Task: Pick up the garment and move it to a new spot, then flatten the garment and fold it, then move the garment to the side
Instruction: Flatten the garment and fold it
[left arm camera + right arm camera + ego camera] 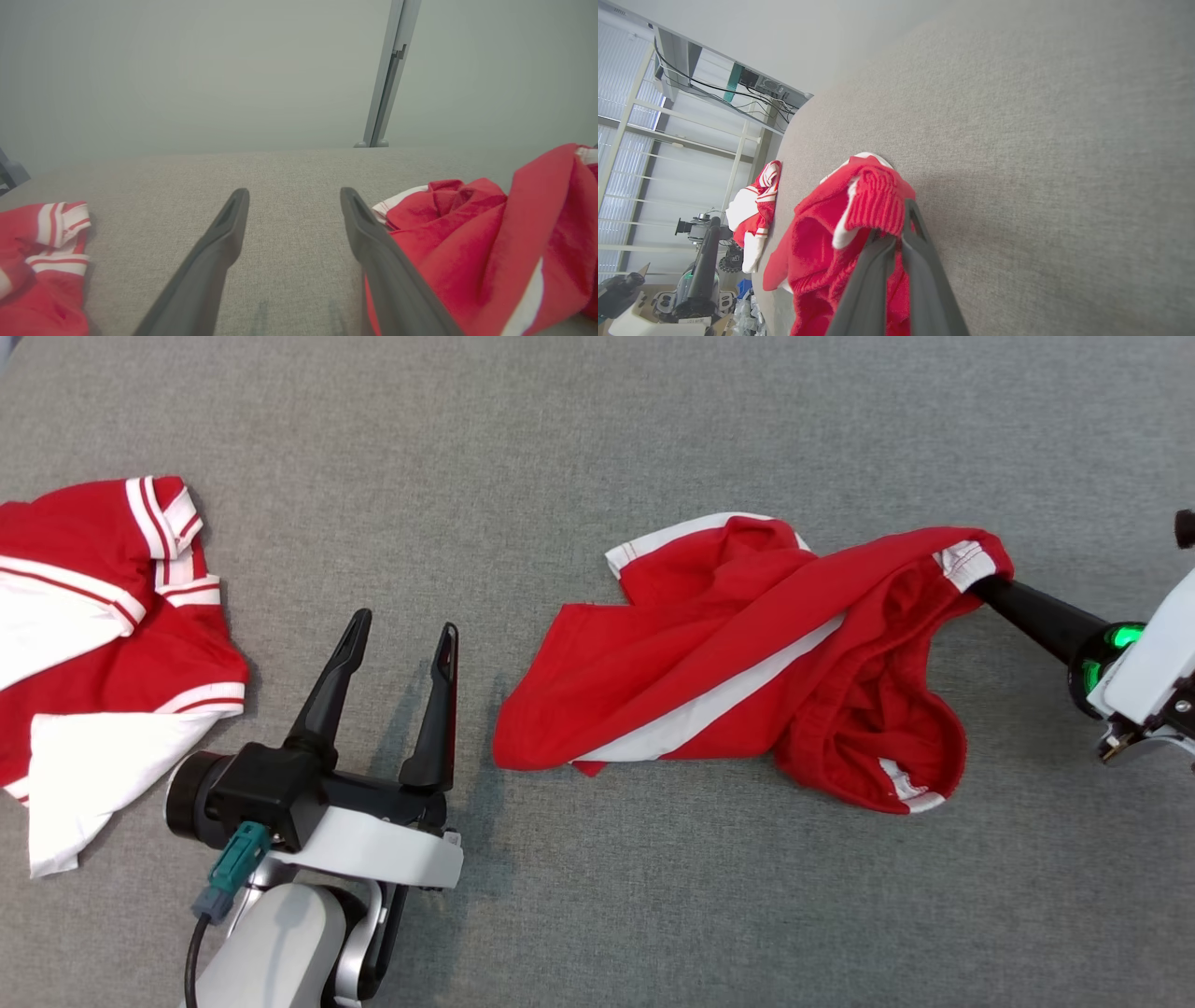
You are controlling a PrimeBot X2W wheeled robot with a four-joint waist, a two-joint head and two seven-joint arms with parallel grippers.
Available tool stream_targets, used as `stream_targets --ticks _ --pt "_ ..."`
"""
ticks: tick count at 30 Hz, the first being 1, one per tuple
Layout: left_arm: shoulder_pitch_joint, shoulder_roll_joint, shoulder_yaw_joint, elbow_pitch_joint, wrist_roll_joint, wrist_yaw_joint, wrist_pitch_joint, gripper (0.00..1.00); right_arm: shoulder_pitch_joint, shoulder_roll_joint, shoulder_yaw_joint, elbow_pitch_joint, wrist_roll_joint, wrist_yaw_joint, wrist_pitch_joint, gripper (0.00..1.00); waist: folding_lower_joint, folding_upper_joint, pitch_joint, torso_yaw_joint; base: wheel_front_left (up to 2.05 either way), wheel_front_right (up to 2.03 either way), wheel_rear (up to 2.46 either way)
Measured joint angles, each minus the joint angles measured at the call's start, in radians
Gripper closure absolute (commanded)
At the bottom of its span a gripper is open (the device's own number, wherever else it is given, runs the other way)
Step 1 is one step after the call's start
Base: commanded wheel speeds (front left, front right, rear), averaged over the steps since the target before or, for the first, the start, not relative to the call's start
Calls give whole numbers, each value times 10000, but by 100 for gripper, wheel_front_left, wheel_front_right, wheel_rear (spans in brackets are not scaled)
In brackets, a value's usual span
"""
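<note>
1. While the right gripper [980, 584] is squeezing one ribbed edge of the red shorts [738, 644], most of the shorts are lying in a bunched heap on the grey table [597, 420], a bit right of the middle.
2. The right gripper's two dark fingers are pressing close together with the cloth caught between them. The pinched edge is sitting at the far right corner of the heap and is being held well up off the table.
3. A white stripe is running across the shorts from the near left to the far right.
4. The waist opening is gaping on the near right side of the heap, showing the red inside.
5. The left gripper [405, 623] is hanging well above the table, just left of the shorts. Its fingers are standing wide apart with nothing between them, and they are pointing toward the far side.
6. A strip of grey table is showing between the left gripper's right finger and the left edge of the shorts, so they are not touching.
7. A red and white shirt [93, 644] is lying crumpled at the left edge of the table, well apart from the shorts, and the left gripper is sitting between the two.
8. A grey post [390, 70] is standing past the far edge of the table.
</note>
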State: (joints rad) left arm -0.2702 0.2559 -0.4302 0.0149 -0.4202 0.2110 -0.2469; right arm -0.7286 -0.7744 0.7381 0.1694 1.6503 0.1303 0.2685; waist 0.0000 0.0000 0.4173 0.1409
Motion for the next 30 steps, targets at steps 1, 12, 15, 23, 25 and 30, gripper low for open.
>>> stream_targets --ticks 1,12,15,23,25,30 --pt "-67 -33 -25 31 21 -35 -2 0 0 61 38 105 -150 0 56 100 0 0 81 51 0 0 0" --pt "-332 -56 -25 560 67 -253 -79 0 508 328 127 466 -1116 0 -1072 0 0 0 83 -51 0 0 0" --pt "-298 15 44 623 63 -251 -88 0 971 211 186 107 -1442 0 -1804 0 0 0 -140 -167 0 0 0" --pt "177 253 408 594 -54 -58 -94 0 2400 46 -25 422 -2790 2 -5024 0 0 0 -858 -539 0 0 0" --pt "352 380 554 522 -119 35 -98 0 2661 316 -552 819 -3308 0 -5260 0 0 0 -1049 -661 0 0 0" --pt "802 652 851 222 -140 301 -100 0 3411 1891 -3741 865 -5762 2 -5321 0 0 0 -1485 -1023 0 0 0"
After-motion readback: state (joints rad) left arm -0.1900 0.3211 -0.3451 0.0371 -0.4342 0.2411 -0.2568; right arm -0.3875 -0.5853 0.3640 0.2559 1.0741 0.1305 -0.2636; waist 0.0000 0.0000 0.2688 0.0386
